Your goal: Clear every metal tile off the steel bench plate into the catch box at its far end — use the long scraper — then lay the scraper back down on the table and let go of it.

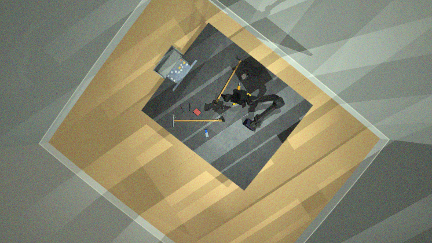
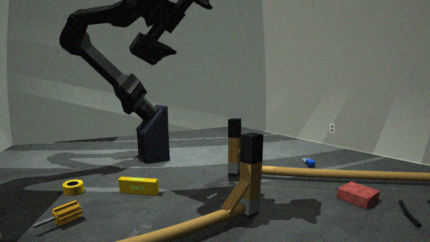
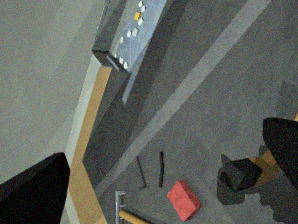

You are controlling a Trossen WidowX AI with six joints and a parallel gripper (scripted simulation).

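Note:
Several white and orange tiles lie on the blue-grey steel plate. The catch box adjoins its far end; its floor is partly hidden. One long wooden-handled tool has a dark head and an upright grip block. Another has a grey crosswise head. Both lie on the table; I cannot tell which is the scraper. My gripper is open and empty, high above the table near the first tool's grip end.
A red block and thin black pieces lie near the second tool. A blue-and-white item is beside it. A yellow box, yellow tape roll and orange-handled screwdriver also lie on the table.

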